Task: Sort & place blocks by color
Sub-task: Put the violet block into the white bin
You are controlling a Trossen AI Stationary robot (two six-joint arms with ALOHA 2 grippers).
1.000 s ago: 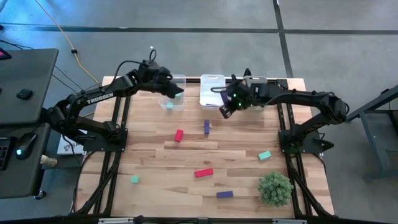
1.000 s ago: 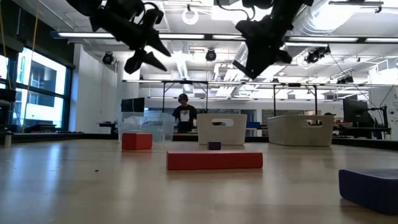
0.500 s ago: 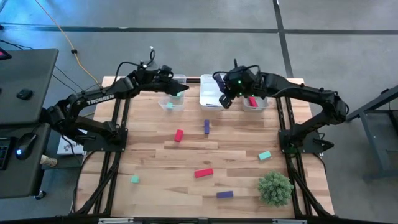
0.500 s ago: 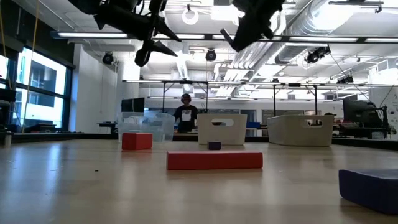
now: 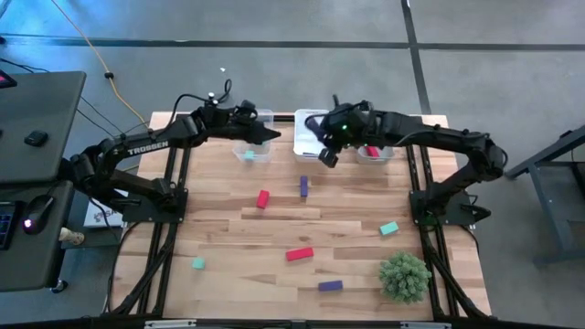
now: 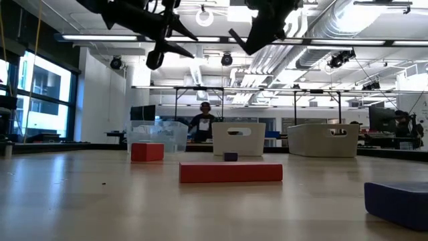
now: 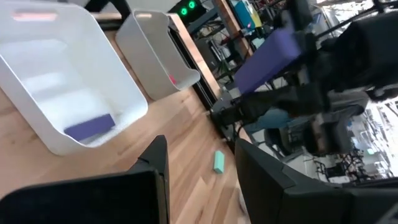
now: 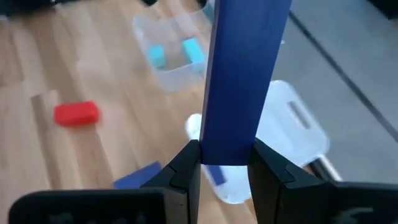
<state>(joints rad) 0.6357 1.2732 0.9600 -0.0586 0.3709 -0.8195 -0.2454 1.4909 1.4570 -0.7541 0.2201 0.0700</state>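
On the left side of the table, the left gripper [image 5: 265,136] hovers over the clear bin [image 5: 259,117] at the far edge; its fingers stand apart with nothing between them, and this bin already holds two teal blocks [image 8: 176,51]. The middle white bin [image 7: 37,56] has one purple block [image 7: 90,126] lying inside. Above it the right gripper [image 8: 225,158] pinches an upright purple bar [image 8: 244,74], so I judge this piece is being taken out of there. The right bin [image 5: 377,153] shows a red block [image 5: 371,150]. On the open table there are still a teal block [image 5: 198,263], two red blocks [image 5: 263,198], two purple blocks [image 5: 303,185] and another teal one [image 5: 389,228] near the green plant ball [image 5: 404,275]. So roughly half of the sorting seems done, in my judgement.
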